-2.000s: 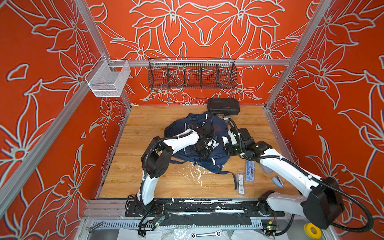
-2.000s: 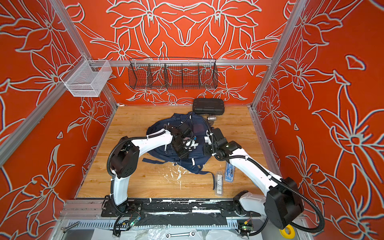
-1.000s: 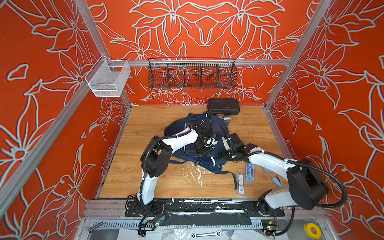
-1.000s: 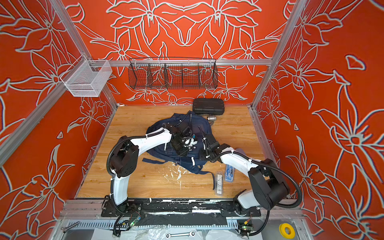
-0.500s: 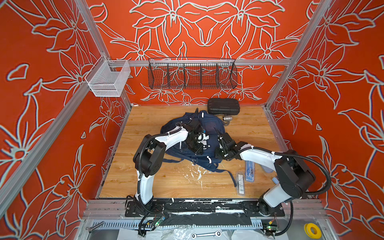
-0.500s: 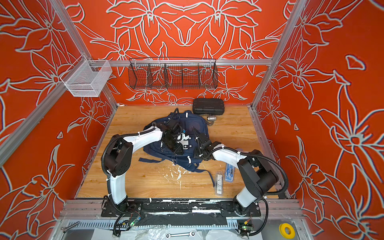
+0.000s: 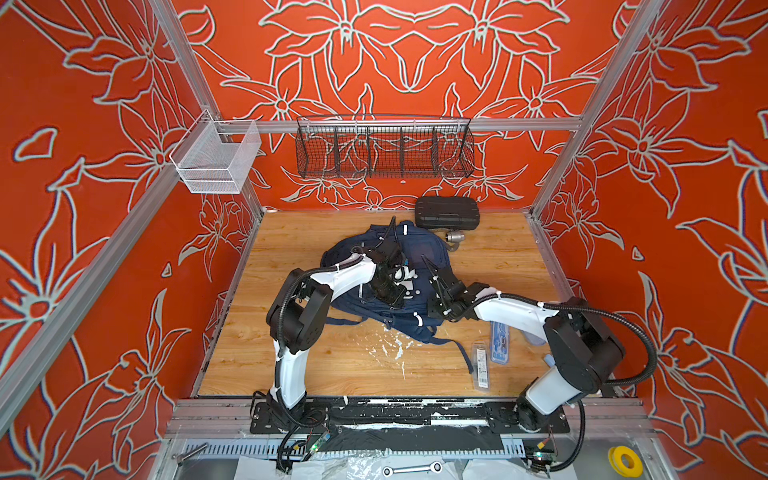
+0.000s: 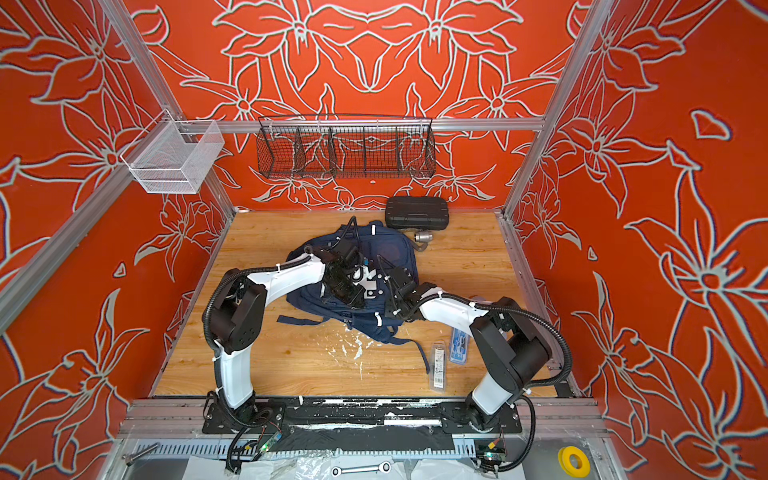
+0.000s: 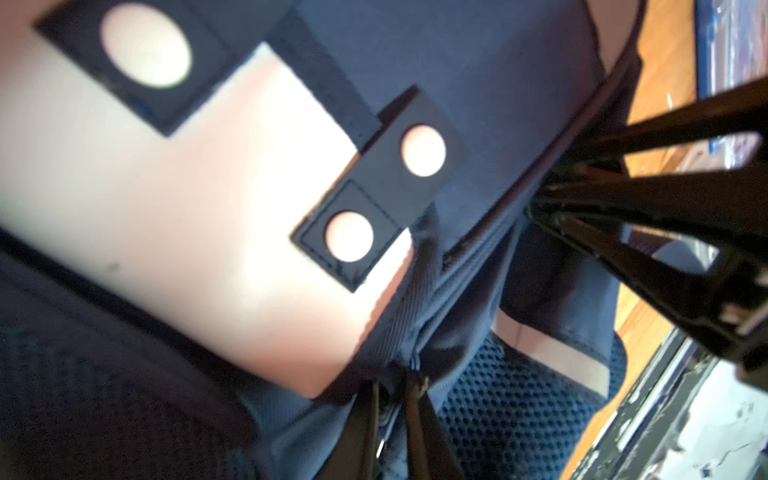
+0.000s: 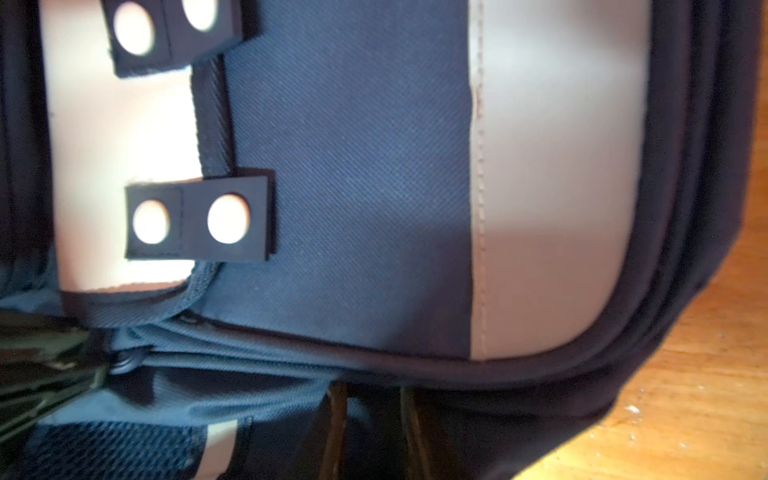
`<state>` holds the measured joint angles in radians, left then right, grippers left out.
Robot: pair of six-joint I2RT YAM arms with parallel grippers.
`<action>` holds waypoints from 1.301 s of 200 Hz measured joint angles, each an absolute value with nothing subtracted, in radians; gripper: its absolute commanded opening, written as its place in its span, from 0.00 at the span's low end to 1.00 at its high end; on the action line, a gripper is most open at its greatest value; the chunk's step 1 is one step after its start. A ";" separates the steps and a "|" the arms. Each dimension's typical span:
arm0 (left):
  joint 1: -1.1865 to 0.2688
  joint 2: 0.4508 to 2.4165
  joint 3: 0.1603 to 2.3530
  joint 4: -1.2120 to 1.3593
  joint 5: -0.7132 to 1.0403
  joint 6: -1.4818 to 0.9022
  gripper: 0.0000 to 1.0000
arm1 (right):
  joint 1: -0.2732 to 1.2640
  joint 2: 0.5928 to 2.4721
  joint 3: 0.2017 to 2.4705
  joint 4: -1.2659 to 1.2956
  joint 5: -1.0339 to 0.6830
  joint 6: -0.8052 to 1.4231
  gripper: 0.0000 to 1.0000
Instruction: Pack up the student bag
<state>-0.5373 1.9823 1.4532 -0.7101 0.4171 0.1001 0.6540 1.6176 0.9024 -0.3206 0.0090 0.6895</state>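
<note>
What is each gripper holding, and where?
The left gripper pinches the bag at the zip seam beside its patch; the right gripper seems to pinch fabric further along.

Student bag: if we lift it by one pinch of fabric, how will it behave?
Probably floppy: the student bag lies slumped and creased on the table, so a pinch would likely lift fabric before the body. Its loose strap trails onto the wood and may drag or snag. The woven cloth looks grippy, so slipping seems unlikely.

student bag (image 9: 498, 104) cropped and blurred, packet (image 7: 481, 368) print unreadable
</note>
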 measured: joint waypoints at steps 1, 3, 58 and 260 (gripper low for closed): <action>-0.537 1.983 1.453 -0.710 0.417 0.099 0.15 | 0.654 1.618 0.902 -0.321 0.009 0.690 0.25; -0.537 1.984 1.454 -0.710 0.417 0.095 0.15 | 0.655 1.618 0.902 -0.320 0.011 0.690 0.25; -0.540 1.987 1.443 -0.700 0.436 0.078 0.27 | 0.661 1.618 0.902 -0.320 0.022 0.693 0.25; -0.585 1.908 1.355 -0.603 0.268 0.014 0.00 | 0.677 1.592 0.855 -0.286 0.052 0.752 0.16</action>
